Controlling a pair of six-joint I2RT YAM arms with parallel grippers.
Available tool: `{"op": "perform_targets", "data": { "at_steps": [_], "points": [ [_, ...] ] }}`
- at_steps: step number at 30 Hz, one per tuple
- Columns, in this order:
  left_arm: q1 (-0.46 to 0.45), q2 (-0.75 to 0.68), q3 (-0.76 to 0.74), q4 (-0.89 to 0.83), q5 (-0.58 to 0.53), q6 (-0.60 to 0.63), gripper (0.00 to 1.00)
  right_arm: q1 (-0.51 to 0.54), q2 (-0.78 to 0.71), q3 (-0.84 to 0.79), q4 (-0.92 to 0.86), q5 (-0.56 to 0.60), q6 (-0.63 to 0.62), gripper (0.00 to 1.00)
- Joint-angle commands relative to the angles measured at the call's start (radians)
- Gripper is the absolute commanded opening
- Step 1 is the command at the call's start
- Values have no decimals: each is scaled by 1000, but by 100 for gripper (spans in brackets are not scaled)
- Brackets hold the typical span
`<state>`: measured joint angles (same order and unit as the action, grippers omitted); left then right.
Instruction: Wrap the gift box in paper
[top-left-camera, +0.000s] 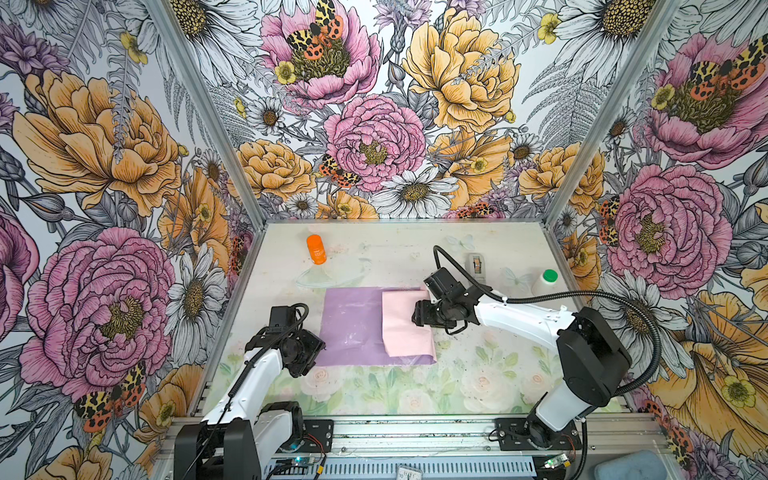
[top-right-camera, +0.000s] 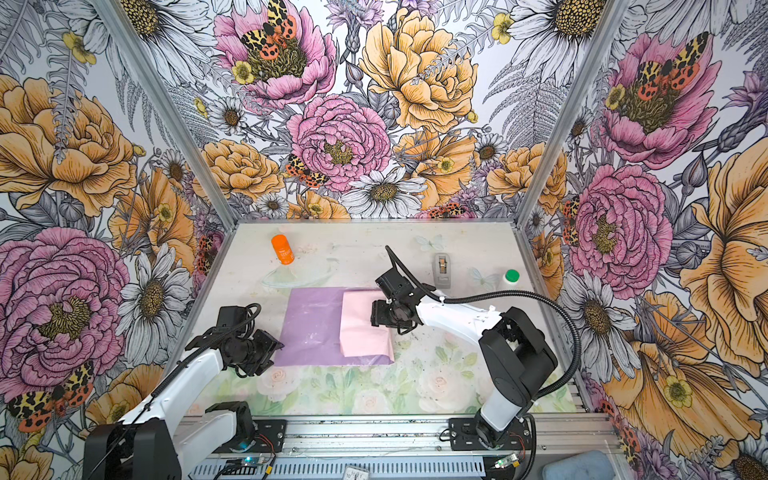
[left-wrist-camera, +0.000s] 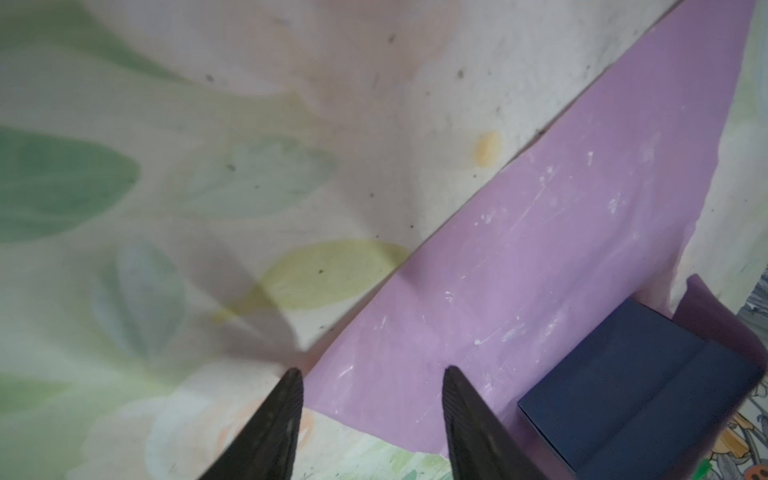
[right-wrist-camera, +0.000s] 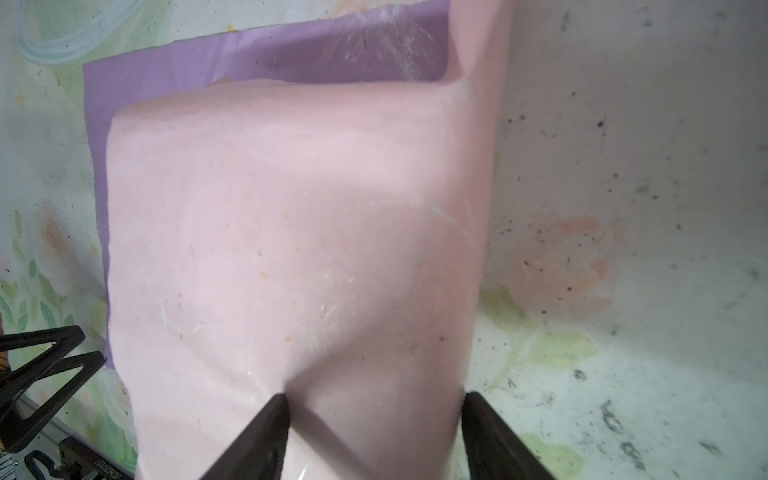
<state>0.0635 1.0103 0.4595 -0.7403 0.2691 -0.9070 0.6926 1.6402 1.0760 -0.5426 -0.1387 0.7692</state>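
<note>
In both top views, reads as the first fold: shows the large creased sheet of thin paper (top-left-camera: 353, 328), glossy lilac side up, lying on the floral-printed table (top-left-camera: 478, 374), with its right-hand part turned over as a pale pink flap (top-left-camera: 405, 328). Hides the box under that flap. Leaves the opposite side flat, not yet raised. Calls next for pinning the flap down, then lifting the free lilac edge and carrying it across to overlap, without dragging the box.

Places the right gripper (top-left-camera: 419, 313) low at the flap's outer edge, on a forearm reaching in nearly level. Places the left gripper (top-left-camera: 308, 362) at the sheet's near left corner, on a wrist bent downward. Keeps the grey tape dispenser (top-left-camera: 478, 266) well apart at the back.

From the left wrist, catches the dark navy, matte, low squarish gift box (left-wrist-camera: 636, 382) resting on the lilac side beneath the arching flap. Shows the left gripper (left-wrist-camera: 372, 374) with fingers spread and nothing between them, over the sheet's corner.

From the right wrist, looks down on the pink flap draped over a boxy shape. Shows the right gripper (right-wrist-camera: 376, 399) with fingers spread wide across the flap's end, one tip seemingly denting the paper. Cannot tell whether truly pressing.
</note>
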Motion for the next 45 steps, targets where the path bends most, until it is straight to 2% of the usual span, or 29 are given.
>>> {"op": "perform_targets", "data": {
  "at_steps": [1,11,22,39,45],
  "points": [
    [15,-13,-17,-20,-36,-58,56,1,-10,-19,-49,59,4,67],
    [40,-49,-83,-10,-43,-133,57,0,-10,-26,-51,61,4,67],
    [51,-1,-107,155,108,-138,56,1,-10,-37,-21,51,10,67],
    [-20,104,-61,492,253,-202,58,2,-24,-56,15,42,10,67],
    [-59,79,-6,473,285,-187,58,2,-26,-56,15,42,11,67]
  ]
}}
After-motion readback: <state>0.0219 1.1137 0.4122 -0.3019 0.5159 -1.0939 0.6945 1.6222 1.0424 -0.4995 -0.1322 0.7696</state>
